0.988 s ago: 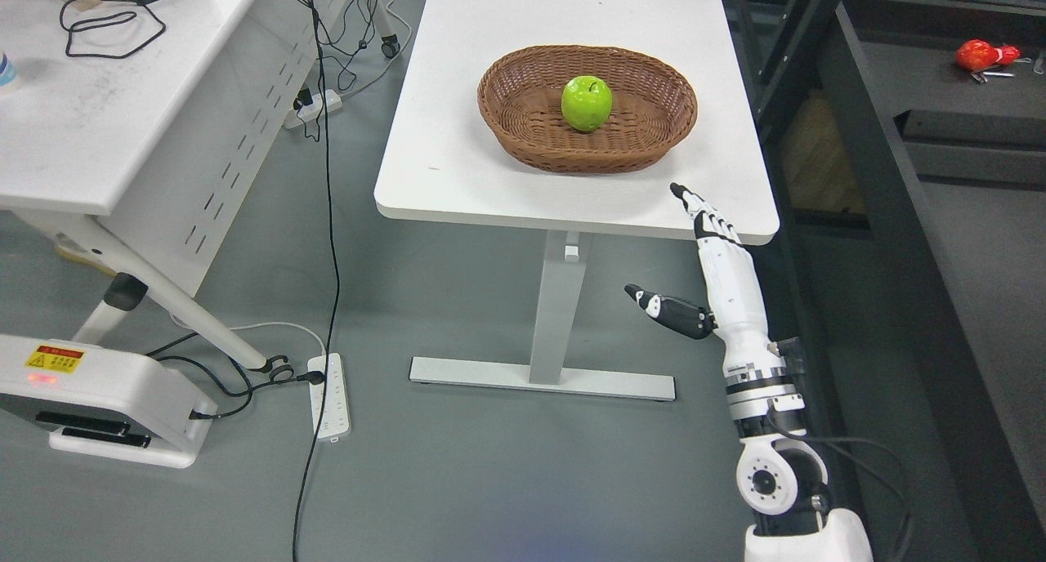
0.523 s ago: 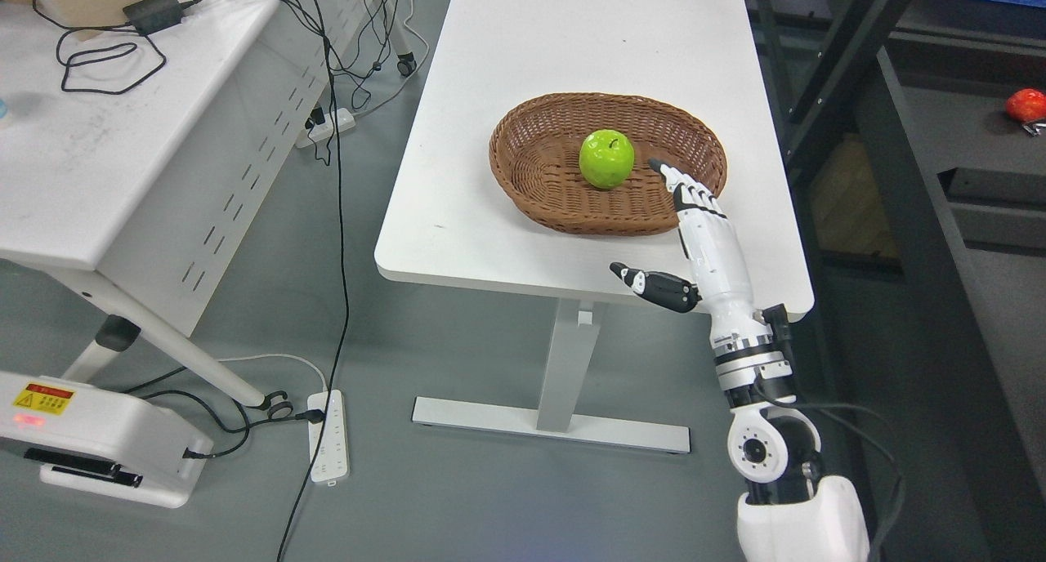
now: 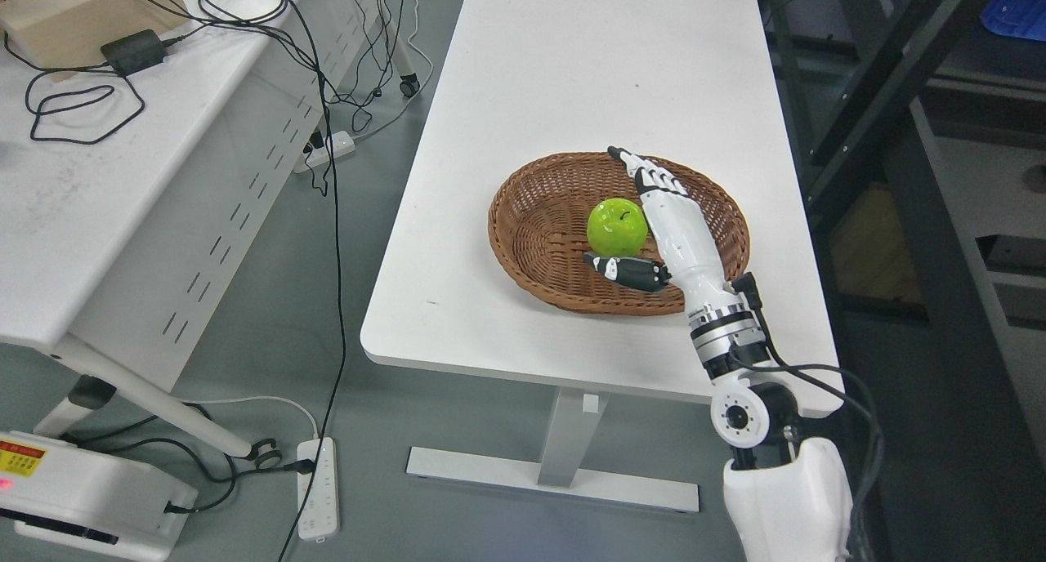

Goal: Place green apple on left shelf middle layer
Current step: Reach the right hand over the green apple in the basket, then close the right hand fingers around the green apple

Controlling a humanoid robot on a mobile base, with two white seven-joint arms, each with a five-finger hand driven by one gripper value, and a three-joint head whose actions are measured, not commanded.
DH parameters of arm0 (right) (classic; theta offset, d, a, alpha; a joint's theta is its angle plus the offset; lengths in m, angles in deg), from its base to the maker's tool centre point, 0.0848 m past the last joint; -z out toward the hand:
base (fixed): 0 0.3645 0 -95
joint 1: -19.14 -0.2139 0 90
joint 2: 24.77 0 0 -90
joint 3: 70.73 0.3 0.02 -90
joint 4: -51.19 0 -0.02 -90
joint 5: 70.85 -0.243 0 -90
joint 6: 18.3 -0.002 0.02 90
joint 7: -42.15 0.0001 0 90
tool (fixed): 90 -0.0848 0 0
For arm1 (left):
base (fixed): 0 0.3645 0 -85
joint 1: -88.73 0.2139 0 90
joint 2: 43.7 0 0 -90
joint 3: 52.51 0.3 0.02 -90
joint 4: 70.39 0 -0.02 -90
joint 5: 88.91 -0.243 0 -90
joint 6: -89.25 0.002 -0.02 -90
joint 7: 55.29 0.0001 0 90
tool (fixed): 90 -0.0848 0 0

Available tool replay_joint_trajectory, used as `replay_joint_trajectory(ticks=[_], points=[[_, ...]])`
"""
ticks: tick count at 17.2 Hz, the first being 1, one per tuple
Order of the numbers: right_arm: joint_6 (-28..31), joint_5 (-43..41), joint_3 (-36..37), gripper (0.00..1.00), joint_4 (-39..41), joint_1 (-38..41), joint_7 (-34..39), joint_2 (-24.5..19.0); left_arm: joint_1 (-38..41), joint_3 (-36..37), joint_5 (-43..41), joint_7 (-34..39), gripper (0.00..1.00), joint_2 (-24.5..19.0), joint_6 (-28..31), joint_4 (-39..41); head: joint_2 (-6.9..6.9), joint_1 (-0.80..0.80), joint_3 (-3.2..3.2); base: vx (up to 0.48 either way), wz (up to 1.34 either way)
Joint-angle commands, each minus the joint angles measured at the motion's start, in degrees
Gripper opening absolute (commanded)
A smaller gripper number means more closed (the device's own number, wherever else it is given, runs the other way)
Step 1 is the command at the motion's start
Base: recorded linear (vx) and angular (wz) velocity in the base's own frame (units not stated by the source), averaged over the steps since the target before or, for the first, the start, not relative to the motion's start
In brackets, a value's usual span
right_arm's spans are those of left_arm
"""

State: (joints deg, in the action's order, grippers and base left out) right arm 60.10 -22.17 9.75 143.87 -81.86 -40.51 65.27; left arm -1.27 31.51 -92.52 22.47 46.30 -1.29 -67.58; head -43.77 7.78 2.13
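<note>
My right hand (image 3: 658,231) is open beside the green apple (image 3: 617,227) in the basket (image 3: 531,252). Grabbing it and shelving it are not done yet.

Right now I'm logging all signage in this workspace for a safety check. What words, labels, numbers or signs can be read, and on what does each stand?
Yellow warning label on the white machine base at the lower left: it carries print, too small and blurred to read.
Green apple, wicker basket, white table and right hand: no text visible.
Nothing else in view carries legible text.
</note>
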Motion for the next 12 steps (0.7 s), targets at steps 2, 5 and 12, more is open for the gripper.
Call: replay_joint_trajectory(ticks=[2,5,12], points=[[0.00,1.67,-8.22,1.00,-16.29,-7.97,1.02,0.96,0.53,0.00,0.00,0.03,1.00,-1.00,0.01,0.00,0.00,0.00,0.00,0.187,0.03],[-0.44,5.54,-9.90,1.00,-19.29,-8.95,1.02,2.06,0.53,0.00,0.00,0.03,1.00,-1.00,0.01,0.00,0.00,0.00,0.00,0.149,0.02],[-3.42,4.94,-10.34,1.00,-19.74,-7.55,1.02,8.74,0.53,0.00,0.00,0.03,1.00,-1.00,0.01,0.00,0.00,0.00,0.00,0.085,0.01]])
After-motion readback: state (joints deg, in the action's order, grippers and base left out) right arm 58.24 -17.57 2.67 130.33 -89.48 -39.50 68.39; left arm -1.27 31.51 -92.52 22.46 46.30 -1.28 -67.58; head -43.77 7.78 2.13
